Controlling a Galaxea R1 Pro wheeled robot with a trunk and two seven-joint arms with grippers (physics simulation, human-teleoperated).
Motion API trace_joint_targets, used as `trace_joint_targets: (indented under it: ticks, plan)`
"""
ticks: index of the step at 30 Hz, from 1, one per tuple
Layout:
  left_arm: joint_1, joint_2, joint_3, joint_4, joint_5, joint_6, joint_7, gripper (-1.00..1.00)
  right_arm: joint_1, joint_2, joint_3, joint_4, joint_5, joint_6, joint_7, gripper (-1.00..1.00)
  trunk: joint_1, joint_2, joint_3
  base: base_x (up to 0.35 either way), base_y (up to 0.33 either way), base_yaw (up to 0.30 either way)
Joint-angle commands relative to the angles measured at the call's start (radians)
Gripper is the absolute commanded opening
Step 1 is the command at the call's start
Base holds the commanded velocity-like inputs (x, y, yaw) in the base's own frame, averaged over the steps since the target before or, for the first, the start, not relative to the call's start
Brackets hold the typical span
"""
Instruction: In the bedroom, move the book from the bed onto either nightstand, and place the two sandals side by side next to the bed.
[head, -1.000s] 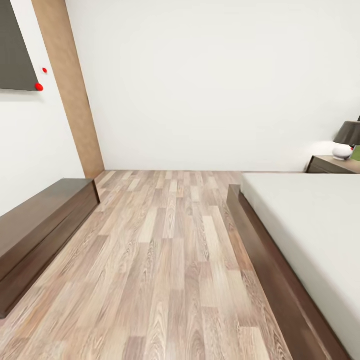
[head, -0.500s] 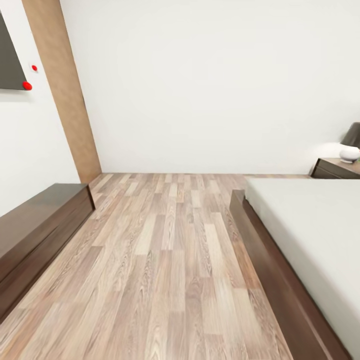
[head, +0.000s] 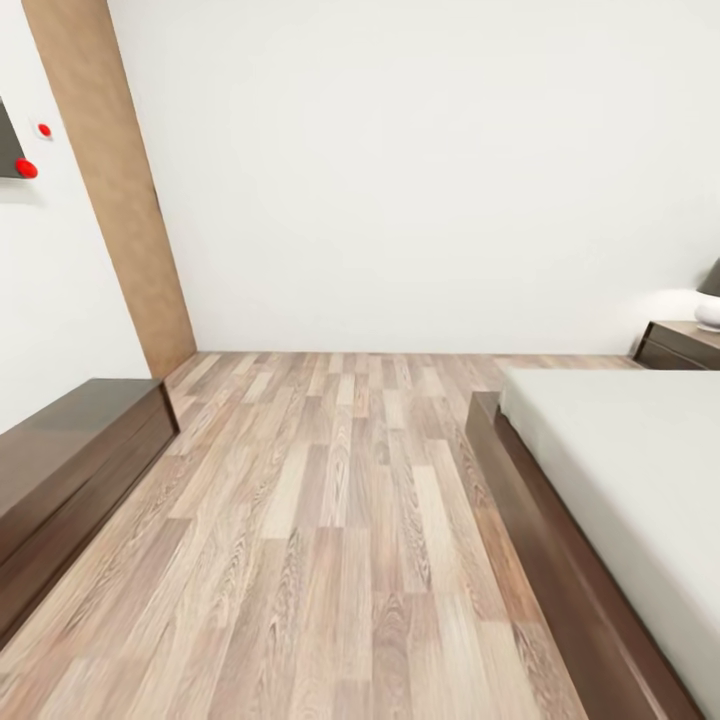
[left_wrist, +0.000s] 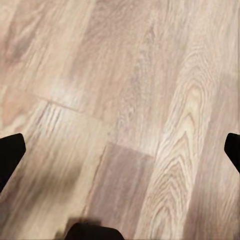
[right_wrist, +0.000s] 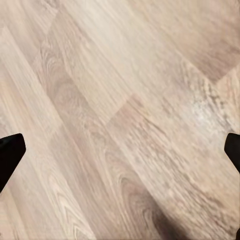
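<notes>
The bed (head: 620, 470) runs along the right of the head view, a plain off-white mattress in a dark brown frame. Past its far end the nightstand (head: 684, 345) is cut by the picture's right edge. The book and the two sandals are out of view. In the left wrist view my left gripper (left_wrist: 120, 152) is open above bare plank floor, its black fingertips (left_wrist: 10, 155) far apart with nothing between them. My right gripper (right_wrist: 120, 150) is open in the same way over the floor, its fingertips (right_wrist: 10, 152) wide apart.
A long low dark brown cabinet (head: 70, 470) lines the left wall. A light wood pillar (head: 110, 180) stands in the far left corner beside a dark wall panel with red dots (head: 25, 168). A white lamp base (head: 710, 312) sits on the nightstand. Plank floor (head: 330, 520) stretches between cabinet and bed.
The camera has moved forward: the pillar and wall panel have slid left, the nightstand and lamp towards the right edge. Nothing in the room itself has moved.
</notes>
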Motion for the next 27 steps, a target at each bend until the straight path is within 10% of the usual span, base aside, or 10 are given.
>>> trace_joint_targets:
  ticks: [1, 27]
  plan:
    - [-0.001, 0.0, -0.008, 0.001, 0.006, -0.005, -0.002, 1.0, -0.002, 0.001, 0.007, 0.005, -0.004, -0.007, 0.006, 1.0, 0.0, 0.0, -0.001, 0.344, 0.0, 0.0]
    - [-0.001, 0.0, -0.009, 0.001, 0.006, -0.005, -0.001, 1.0, -0.002, 0.026, 0.01, 0.004, -0.002, -0.009, -0.131, 1.0, 0.0, 0.0, -0.001, 0.344, 0.0, 0.0]
